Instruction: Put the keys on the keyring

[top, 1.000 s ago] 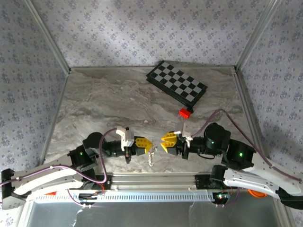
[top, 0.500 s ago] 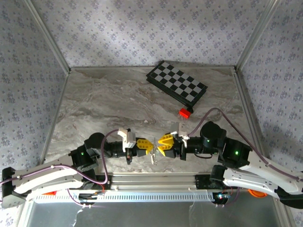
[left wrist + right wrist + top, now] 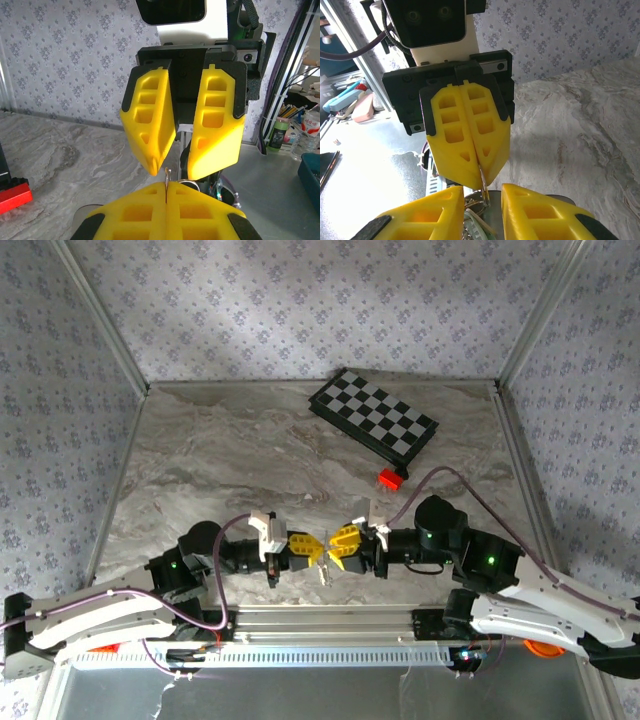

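Observation:
My left gripper (image 3: 312, 549) is shut on the keyring (image 3: 323, 570), a thin grey wire loop held above the table's near edge. In the left wrist view the loop's edge (image 3: 167, 176) sticks out of my shut left gripper (image 3: 166, 186). Facing it tip to tip, my right gripper (image 3: 333, 546) stands open. In the right wrist view the keyring (image 3: 483, 181) hangs from the left fingers (image 3: 470, 135) into the gap of my right gripper (image 3: 482, 205), touching neither finger. The keys (image 3: 476, 220) hang in a small bunch under the loop, partly hidden.
A black-and-white chessboard (image 3: 372, 424) lies at the back right. A small red block (image 3: 389, 478) sits just in front of it and also shows at the left (image 3: 12, 192). Bare marble table (image 3: 220, 470) spreads to the left and middle. An aluminium rail (image 3: 330, 618) runs along the near edge.
My right gripper has moved left until its fingertips meet the left gripper's tips around the keyring. The left gripper has stayed shut on the keyring and barely shifted.

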